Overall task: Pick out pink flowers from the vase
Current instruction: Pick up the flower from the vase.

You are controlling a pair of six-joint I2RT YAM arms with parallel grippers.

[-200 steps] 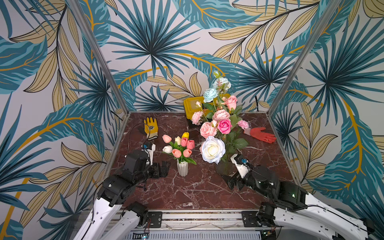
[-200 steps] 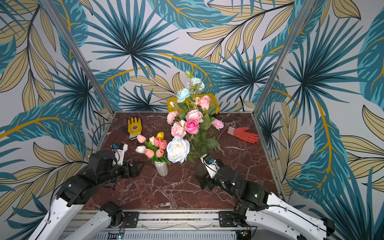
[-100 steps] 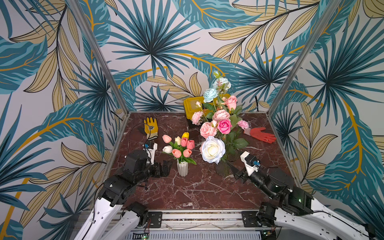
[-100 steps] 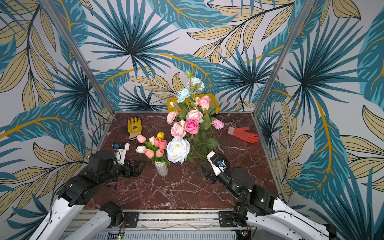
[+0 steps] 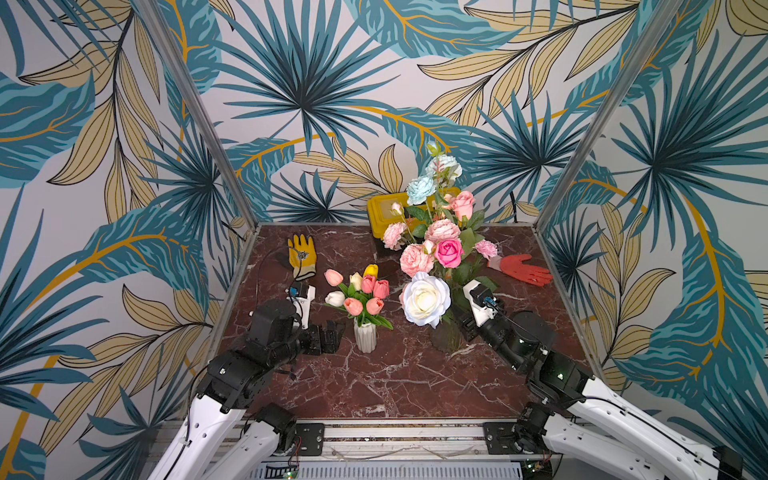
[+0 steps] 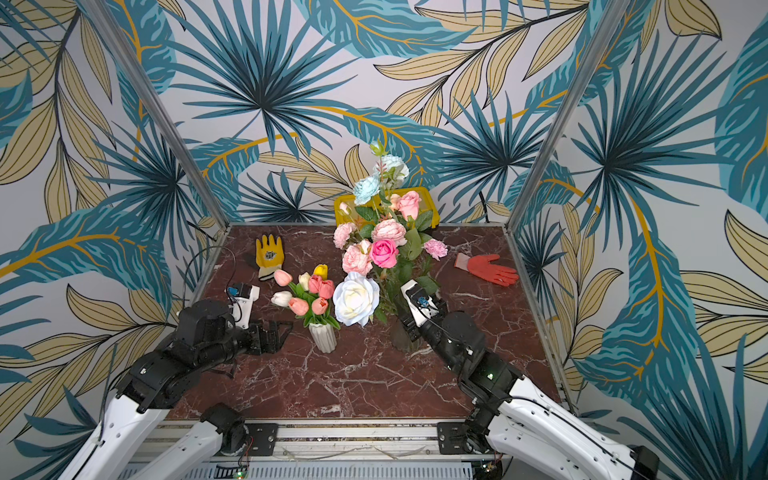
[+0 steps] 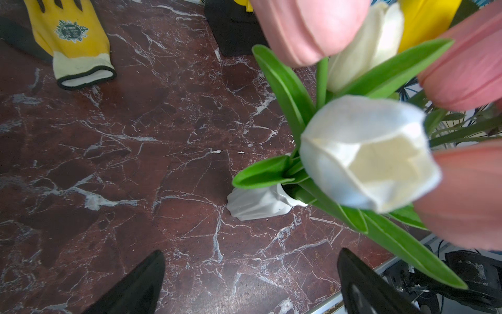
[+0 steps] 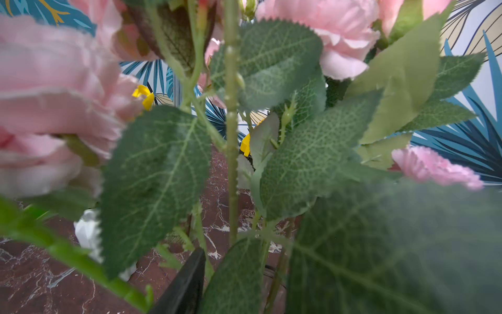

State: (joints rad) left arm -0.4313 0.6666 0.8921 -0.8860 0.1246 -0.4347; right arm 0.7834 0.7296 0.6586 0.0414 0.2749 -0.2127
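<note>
The right gripper [image 5: 462, 322] is in among the green stems just above the dark glass vase [image 5: 445, 338], on the right side of the marble table [image 5: 374, 386]. Leaves hide one finger, so I cannot tell how wide it is or if it holds a stem. Its black finger [image 8: 187, 280] sits just beside a thin green stem [image 8: 232, 136].

The pink flowers stand in that vase: a hot pink rose [image 5: 449, 252] and pale pink peonies [image 5: 415, 259]. Pink tulips [image 5: 368, 284] stand in the small white vase [image 5: 365, 336] to the left. The left gripper [image 5: 328, 336] hangs wide and empty beside it.

I think the step is catching one pink flower's stem. Next comes a firm pinch, then a straight pull up, so the vase does not tip.
</note>
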